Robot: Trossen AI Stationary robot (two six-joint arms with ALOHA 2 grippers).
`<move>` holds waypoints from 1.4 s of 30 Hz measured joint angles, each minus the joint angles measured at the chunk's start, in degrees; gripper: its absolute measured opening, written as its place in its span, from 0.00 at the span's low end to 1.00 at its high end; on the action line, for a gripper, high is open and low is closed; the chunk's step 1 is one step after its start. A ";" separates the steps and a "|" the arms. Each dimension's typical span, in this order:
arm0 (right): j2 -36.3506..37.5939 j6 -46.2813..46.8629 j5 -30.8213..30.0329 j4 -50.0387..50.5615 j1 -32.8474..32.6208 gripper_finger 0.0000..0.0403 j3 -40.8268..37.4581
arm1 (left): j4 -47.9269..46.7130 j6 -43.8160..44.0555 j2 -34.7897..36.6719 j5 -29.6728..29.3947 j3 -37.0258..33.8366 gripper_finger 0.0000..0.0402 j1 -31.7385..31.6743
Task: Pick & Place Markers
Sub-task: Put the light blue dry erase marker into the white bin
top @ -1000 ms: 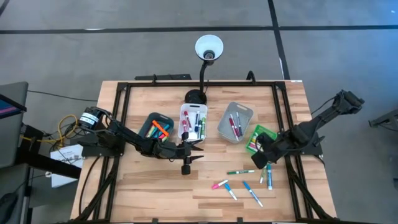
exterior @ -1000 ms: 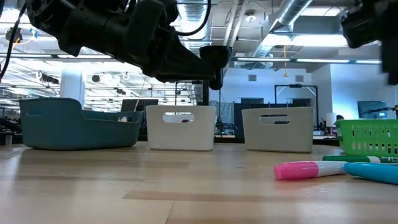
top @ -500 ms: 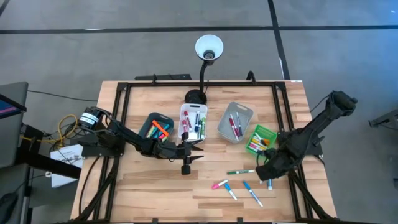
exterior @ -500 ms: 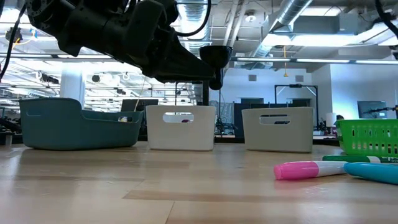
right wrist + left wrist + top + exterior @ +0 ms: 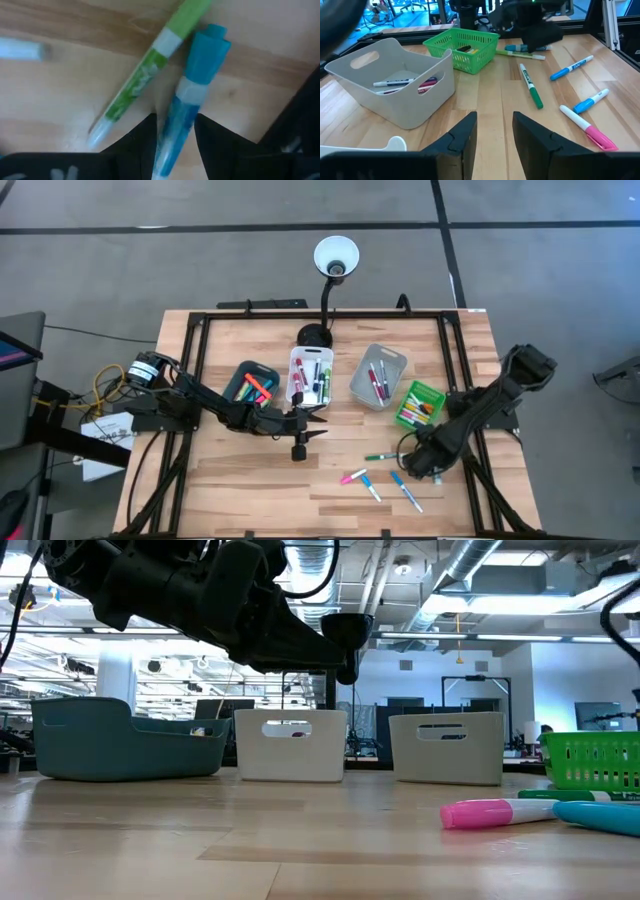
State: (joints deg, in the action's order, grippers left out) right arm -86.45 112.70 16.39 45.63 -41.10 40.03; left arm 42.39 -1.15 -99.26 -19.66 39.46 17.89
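Note:
Several markers lie flat on the wood near the right near corner: a green one, a pink-capped one and blue ones. My right gripper is low over them and open. In its wrist view its fingers stand on either side of a blue marker, with a green marker beside it; no touch shows. My left gripper hovers open above the table's middle, near the white bin. More markers fill the bins.
A teal bin, a grey bin and a green basket stand in a row with the white bin. A lamp's base sits behind them. Black rails frame the table. Bare wood lies at the near left.
My right gripper has moved from beside the green basket toward the near edge and a little right, dropping low over the loose markers. My left arm has kept still and no marker has shifted.

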 joint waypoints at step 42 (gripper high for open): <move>-5.24 -75.59 -56.88 -51.75 26.69 0.15 12.89 | -20.14 -0.04 18.67 -0.04 -0.02 0.30 0.28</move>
State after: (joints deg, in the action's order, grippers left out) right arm -91.69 37.11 -40.49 -6.11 -14.41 52.92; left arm 22.26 -1.19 -80.60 -19.70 39.44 18.17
